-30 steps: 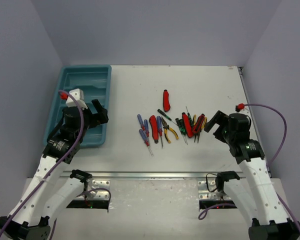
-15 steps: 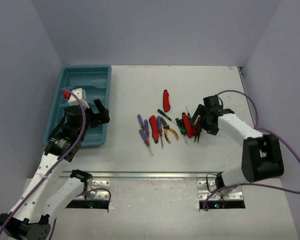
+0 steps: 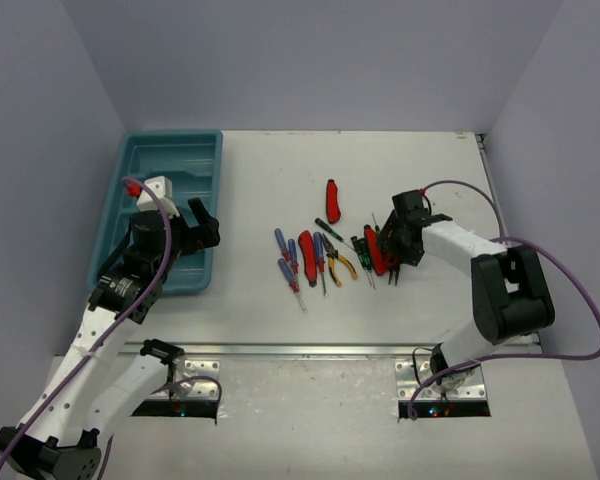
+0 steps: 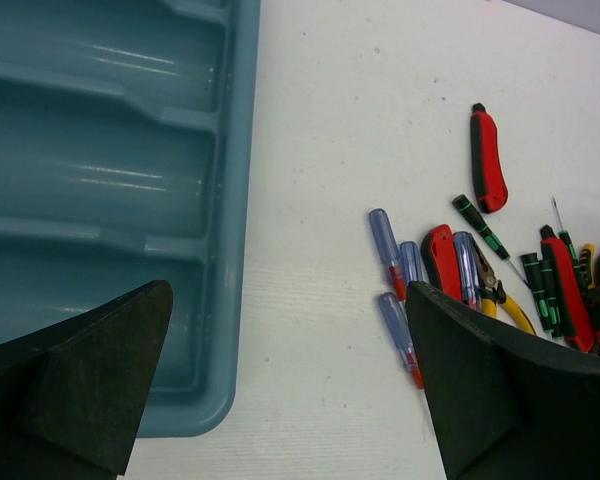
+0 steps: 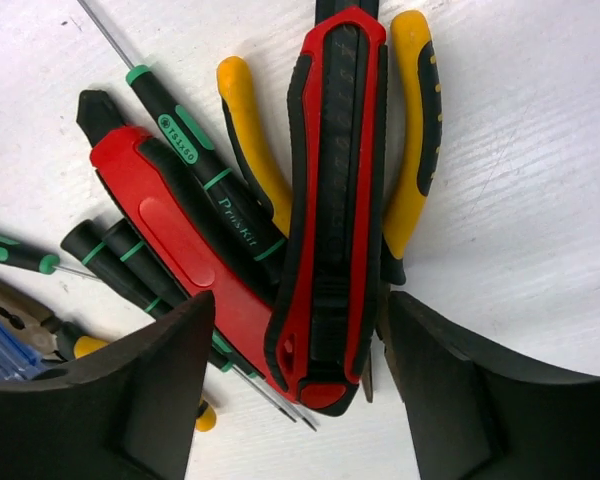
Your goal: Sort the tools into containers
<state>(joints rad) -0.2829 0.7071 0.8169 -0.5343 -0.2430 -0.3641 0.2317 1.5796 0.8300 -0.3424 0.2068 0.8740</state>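
The tools lie in a loose row at mid-table. My right gripper (image 3: 392,252) is down on the right-hand cluster. In the right wrist view its jaws (image 5: 295,390) are open, one finger on each side of a red-and-black knife-like tool (image 5: 330,200). That tool lies on yellow-handled pliers (image 5: 415,150), beside a red-handled tool (image 5: 170,240) and a green-and-black screwdriver (image 5: 195,165). My left gripper (image 3: 196,232) hangs open and empty over the right edge of the teal tray (image 3: 218,180). Its compartments (image 4: 100,180) hold nothing that I can see.
Blue-handled screwdrivers (image 3: 285,255) (image 4: 390,250) lie left of the pile. A lone red-handled tool (image 3: 332,200) (image 4: 487,170) lies behind it. Grey walls stand on three sides, and a metal rail (image 3: 300,350) crosses the near edge.
My right arm has swung in from the right and dropped onto the tool cluster, and its jaws have narrowed around the red-and-black tool. The left arm has barely moved.
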